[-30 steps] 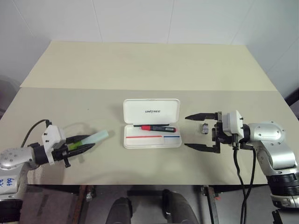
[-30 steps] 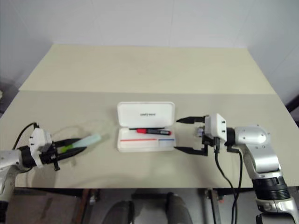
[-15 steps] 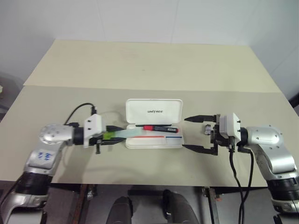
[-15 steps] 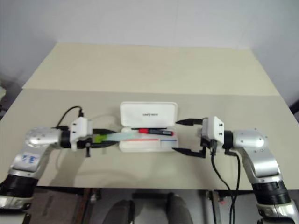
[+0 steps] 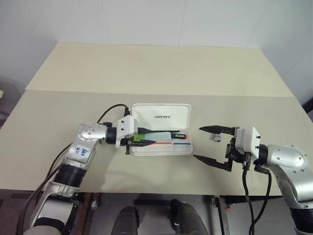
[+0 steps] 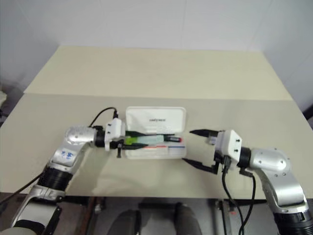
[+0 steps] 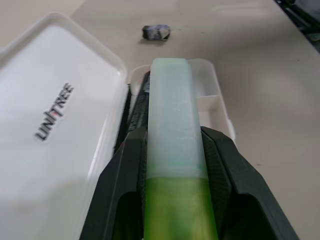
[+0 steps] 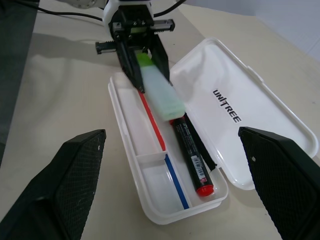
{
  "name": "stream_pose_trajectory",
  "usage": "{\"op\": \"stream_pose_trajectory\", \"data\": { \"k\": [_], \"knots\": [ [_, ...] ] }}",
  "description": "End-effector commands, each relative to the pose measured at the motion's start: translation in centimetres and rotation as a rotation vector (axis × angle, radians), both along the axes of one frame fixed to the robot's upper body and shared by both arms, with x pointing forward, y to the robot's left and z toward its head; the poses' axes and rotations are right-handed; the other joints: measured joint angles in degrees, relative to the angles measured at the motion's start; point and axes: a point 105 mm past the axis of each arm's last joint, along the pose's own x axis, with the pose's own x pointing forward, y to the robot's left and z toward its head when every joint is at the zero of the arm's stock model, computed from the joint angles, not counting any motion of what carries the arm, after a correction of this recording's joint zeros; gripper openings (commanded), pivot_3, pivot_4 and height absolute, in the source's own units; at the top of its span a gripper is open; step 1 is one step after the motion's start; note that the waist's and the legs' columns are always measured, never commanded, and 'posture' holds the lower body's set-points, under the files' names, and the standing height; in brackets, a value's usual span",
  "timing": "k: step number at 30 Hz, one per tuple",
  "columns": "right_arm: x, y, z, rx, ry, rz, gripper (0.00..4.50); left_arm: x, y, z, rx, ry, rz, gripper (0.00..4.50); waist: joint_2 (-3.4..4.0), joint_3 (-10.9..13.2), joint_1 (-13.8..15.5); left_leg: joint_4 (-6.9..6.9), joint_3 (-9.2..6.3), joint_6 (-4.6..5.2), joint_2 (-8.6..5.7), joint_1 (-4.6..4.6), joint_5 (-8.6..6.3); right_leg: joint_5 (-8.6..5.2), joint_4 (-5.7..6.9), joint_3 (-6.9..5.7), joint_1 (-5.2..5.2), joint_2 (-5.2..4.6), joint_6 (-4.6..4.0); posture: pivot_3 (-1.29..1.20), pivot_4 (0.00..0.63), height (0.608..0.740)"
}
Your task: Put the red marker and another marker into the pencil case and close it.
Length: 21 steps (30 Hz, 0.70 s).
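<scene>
**Green marker poised over the open case: a crooked release is the main risk**

The pencil case [image 5: 161, 142] lies open at the centre of the head view, its lid [image 5: 161, 116] folded flat toward the top of the frame. The red marker [image 8: 192, 151] already lies in the tray, against the hinge side, with its red cap toward the left gripper.

The left gripper [image 8: 150, 70] is clamped on the green marker [image 7: 172, 150], one black finger on each side of its bright green end, and the pale end reaches out over the tray. In the right wrist view the green marker sits at a slant, its pale tip over the black barrel of the red marker. Whether the two touch cannot be told.

Judged risks from here:
- Let go at this slant, the green marker may rest on the red one or on the tray's thin divider [image 8: 152, 156], not flat, and the lid would then fail to shut.
- Pushing the held end down could tip or slide the light case across the tabletop [image 5: 146, 73].

The right gripper [image 5: 215, 145] hovers with its fingers spread wide and nothing in them, just right of the case. A small grey object [image 5: 216, 137] lies on the tabletop beside it and could be knocked if that arm reaches for the lid.
</scene>
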Motion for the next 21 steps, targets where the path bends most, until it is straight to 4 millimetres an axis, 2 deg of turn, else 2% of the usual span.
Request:
{"op": "stream_pose_trajectory", "data": {
  "k": [1, 8, 21],
  "knots": [
    [-0.6, 0.0, 1.2, 0.01, -0.049, -0.014, 4.5, -0.4, -1.2, 0.5, 0.006, -0.028, -0.075, 1.14, 0.0, 0.0, 0.0, 0.0, 0.0, 0.0, -0.01, 0.0, 0.0, 0.0, 0.0, 0.0, 0.0, 0.0, 0.0, 0.0, 0.15, 0.74],
    [-0.8, -0.1, 1.3, 0.013, -0.06, -0.043, 4.5, -1.1, -0.8, -0.7, 0.055, 0.009, -0.098, 1.14, 0.0, 0.0, -0.1, 0.0, -0.01, 0.01, -0.01, -0.01, -0.01, -0.02, -0.02, 0.0, 0.0, -0.01, -0.03, 0.0, 0.15, 0.74],
    [-0.9, -0.5, 1.7, 0.003, -0.082, -0.07, 4.5, 0.0, -0.7, -1.3, 0.077, 0.014, -0.076, 1.14, 0.0, 0.0, 0.0, 0.05, -0.03, 0.02, -0.02, 0.0, 0.0, -0.04, -0.01, 0.0, 0.04, -0.01, -0.06, 0.0, 0.15, 0.74]
  ]
}}
